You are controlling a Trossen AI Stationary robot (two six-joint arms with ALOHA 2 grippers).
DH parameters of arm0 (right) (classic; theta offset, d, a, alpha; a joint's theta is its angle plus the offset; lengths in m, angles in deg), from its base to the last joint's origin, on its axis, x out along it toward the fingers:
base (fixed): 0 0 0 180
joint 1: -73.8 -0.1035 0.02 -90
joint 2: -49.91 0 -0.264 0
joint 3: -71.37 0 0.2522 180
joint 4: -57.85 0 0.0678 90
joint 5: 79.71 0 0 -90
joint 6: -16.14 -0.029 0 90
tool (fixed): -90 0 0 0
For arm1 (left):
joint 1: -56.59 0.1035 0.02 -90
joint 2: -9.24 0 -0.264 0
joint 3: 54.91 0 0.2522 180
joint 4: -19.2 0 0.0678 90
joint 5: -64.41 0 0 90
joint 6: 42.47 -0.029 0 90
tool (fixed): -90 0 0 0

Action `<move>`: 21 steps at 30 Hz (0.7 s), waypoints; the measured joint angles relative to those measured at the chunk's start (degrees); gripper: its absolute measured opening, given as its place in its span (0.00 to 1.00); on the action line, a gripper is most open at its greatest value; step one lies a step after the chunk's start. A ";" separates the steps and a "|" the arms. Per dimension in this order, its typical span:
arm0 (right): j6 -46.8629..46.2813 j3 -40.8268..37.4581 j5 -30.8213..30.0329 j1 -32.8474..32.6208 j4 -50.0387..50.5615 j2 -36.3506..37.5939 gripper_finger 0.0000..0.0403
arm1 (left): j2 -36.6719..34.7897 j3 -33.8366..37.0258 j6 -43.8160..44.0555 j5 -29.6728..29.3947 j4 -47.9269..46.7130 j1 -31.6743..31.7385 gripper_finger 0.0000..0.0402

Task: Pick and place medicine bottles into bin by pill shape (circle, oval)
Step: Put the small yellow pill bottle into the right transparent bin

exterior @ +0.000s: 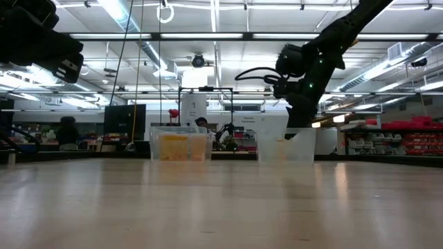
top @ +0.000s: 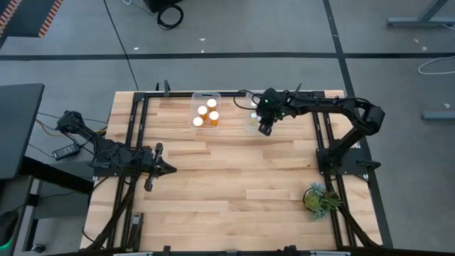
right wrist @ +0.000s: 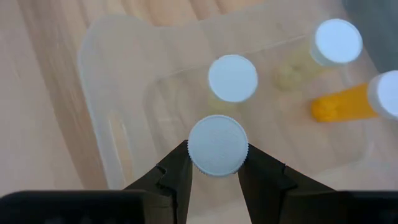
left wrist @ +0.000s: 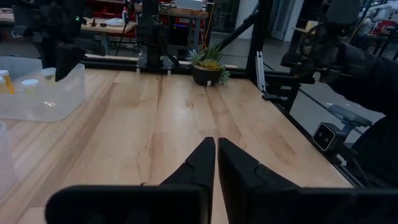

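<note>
In the right wrist view my right gripper [right wrist: 217, 157] is shut on a medicine bottle, of which only the round white cap [right wrist: 217, 144] shows. It hangs in a clear bin [right wrist: 106, 124] at the table's far side [top: 250, 121]. Two more white-capped bottles [right wrist: 232, 78] [right wrist: 336, 41] stand in that bin, and an orange one [right wrist: 345, 102] stands upright there. A second clear bin [top: 195, 96] to its left holds several bottles [top: 212, 104]. My left gripper [top: 169, 169] waits shut, level, over the table's left part. My right gripper pinches the bottle's white cap [right wrist: 189, 149] between its two fingers, one on either side of the ribbed rim. The fingers slant down from the table's right side. The bottle hangs inside the bin; its body is hidden under the cap.
A small potted plant [top: 320, 199] stands at the near right corner. A black frame [top: 135, 114] runs round the table. Bare wood [top: 234, 178] spans the middle and near part. The low view shows both bins [exterior: 180, 145] [exterior: 287, 145] at the far edge.
</note>
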 joint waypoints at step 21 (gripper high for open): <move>1.37 0.17 -0.71 0.40 -2.69 -4.22 0.31 | 0.02 0.00 0.00 -0.02 -0.02 0.01 0.07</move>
